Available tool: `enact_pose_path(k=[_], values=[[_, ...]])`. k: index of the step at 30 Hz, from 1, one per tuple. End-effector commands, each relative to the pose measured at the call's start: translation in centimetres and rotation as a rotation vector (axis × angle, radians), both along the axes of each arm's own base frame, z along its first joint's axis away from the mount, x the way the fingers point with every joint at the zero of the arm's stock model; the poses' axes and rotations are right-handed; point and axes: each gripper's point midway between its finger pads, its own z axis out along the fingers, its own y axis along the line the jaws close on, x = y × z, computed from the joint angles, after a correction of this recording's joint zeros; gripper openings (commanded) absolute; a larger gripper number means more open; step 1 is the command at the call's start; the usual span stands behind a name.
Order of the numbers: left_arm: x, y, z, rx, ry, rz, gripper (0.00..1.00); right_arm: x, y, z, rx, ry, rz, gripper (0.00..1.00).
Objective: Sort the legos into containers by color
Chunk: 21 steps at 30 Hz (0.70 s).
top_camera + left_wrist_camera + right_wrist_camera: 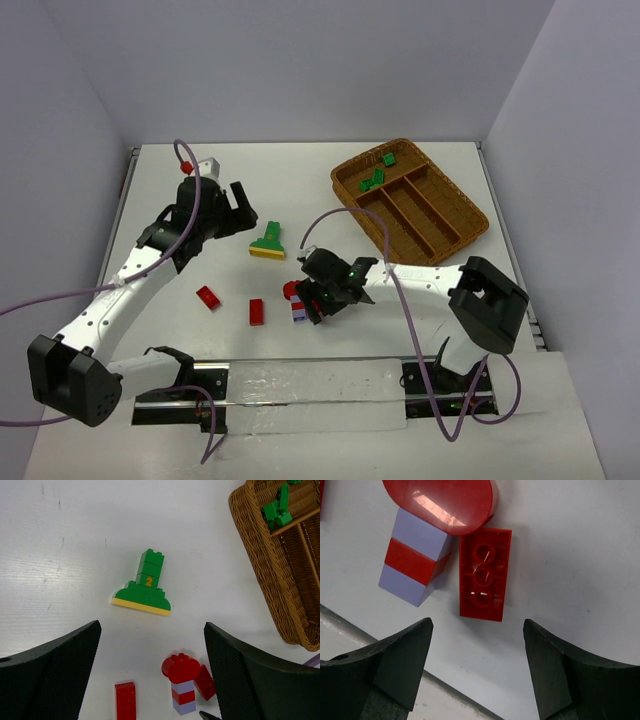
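Observation:
A green stack on a yellow base (268, 242) lies mid-table; it also shows in the left wrist view (145, 587). My left gripper (248, 212) hovers open and empty just left of it (151, 630). A red dome on a lilac-and-red stack (297, 303) lies on its side beside an upside-down red brick (484, 572). My right gripper (312, 300) is open and empty right above them (477, 625). Two more red bricks (208, 297) (257, 312) lie to the left. The wicker tray (455, 235) holds green legos (375, 180) in its far compartments.
The table's front edge with the mounting rail (300, 385) runs close below the red pieces and shows in the right wrist view (350, 645). The tray's rim (260, 555) stands to the right of the green stack. Walls enclose the table on three sides.

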Motion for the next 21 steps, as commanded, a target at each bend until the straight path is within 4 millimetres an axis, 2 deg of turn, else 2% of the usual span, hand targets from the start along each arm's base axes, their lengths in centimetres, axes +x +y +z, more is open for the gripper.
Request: enact_pose_path(k=[1,5,9,11,12,13,14,16,19,21], values=[[0.3,0.2,1.2,-0.023,-0.051,0.021,0.91,1.7,1.0,-0.7,0.019,-0.063,-0.040,0.76],[0.2,0.1,1.1,-0.027,-0.045,0.018,0.91,2.4,1.0,-1.4,-0.008,-0.084,-0.051,0.72],[0.2,0.0,0.6,-0.024,-0.032,0.011,0.91,3.3,1.6,-1.5,0.007,-0.108,-0.073,0.56],[0.3,0.1,0.2,-0.018,-0.020,0.021,0.91,3.5,1.6,-1.0,0.013,-0.120,-0.078,0.30],[0.2,0.2,0.2,-0.017,-0.019,0.026,0.91,3.4,1.2,-0.9,0.008,-0.125,-0.085,0.20],[0.2,0.2,0.1,-0.017,-0.017,0.030,0.91,3.3,0.7,-0.6,0.004,-0.131,-0.093,0.15],[0.2,0.3,0.1,-0.016,-0.016,0.035,0.91,3.4,0.1,0.3,0.013,-0.149,-0.110,0.09],[0.3,0.4,0.1,-0.025,-0.011,0.055,0.91,3.8,-1.5,1.3,0.009,-0.182,-0.162,0.06],[0.4,0.4,-0.3,-0.023,0.016,0.070,0.91,5.5,-3.9,5.0,0.108,-0.227,-0.289,0.03],[0.6,0.5,-0.5,-0.018,0.039,0.084,0.91,7.8,-6.2,7.2,0.185,-0.250,-0.402,0.00]])
